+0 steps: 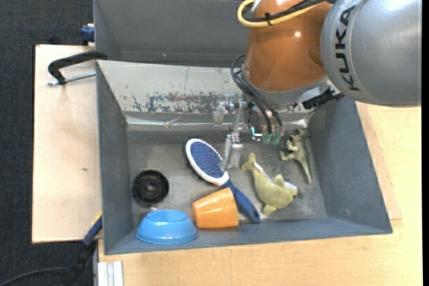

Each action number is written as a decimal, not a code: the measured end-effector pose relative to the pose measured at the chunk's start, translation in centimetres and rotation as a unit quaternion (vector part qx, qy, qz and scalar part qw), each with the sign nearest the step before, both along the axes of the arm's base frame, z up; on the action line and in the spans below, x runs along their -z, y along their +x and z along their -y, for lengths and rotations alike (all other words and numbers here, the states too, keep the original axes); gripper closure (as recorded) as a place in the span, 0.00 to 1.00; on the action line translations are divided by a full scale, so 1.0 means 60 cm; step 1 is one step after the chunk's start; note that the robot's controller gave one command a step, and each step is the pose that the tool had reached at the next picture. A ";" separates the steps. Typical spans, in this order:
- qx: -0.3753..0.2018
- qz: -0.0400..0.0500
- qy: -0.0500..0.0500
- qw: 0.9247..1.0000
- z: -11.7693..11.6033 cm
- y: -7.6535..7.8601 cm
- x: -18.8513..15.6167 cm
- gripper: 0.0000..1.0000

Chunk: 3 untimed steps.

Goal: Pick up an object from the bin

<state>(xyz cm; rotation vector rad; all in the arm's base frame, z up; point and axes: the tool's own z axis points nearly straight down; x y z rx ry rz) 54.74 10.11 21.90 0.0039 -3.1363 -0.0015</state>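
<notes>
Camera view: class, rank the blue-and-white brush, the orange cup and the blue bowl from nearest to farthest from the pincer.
1. Blue-and-white brush, mid-bin, just left of the pincer.
2. Orange cup, lower down, by the bin's bottom wall.
3. Blue bowl, bottom-left corner.
</notes>
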 end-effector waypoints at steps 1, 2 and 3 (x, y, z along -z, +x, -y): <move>-0.037 0.006 0.001 0.999 0.018 0.015 0.251 0.00; -0.037 0.004 0.001 0.999 0.018 0.013 0.248 1.00; -0.047 0.009 0.000 0.999 0.028 0.020 0.004 1.00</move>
